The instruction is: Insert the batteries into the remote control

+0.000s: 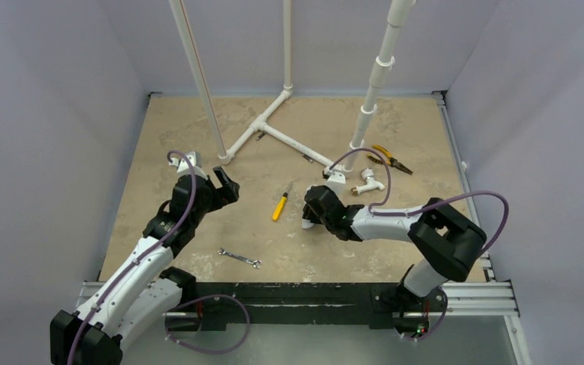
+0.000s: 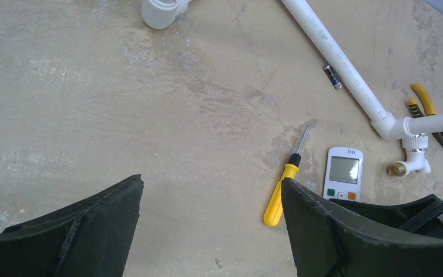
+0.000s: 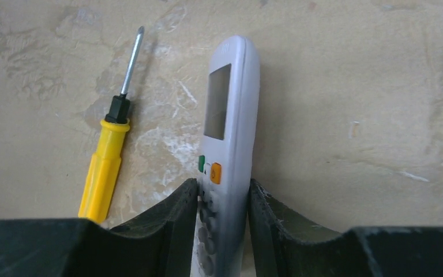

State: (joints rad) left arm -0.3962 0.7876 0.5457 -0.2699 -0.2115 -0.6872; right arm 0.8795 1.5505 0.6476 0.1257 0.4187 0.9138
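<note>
The slim, smooth white plastic remote control (image 3: 231,109) is clamped at its button end by the right tool (image 3: 222,228) at lower centre, while the left tool (image 2: 210,193) is spread wide, gripping nothing.

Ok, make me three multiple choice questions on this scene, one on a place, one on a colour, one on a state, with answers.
1. In the right wrist view, the screwdriver lies where? A) left of the remote control B) on top of it C) propped upright against it
2. Its handle colour? A) red B) yellow C) blue
3. The left fingers are? A) shut on a battery B) shut on the remote C) open, holding nothing
Answers: A, it lies apart on the remote's left; B, the handle is plainly yellow; C, bare table shows between them.
</note>
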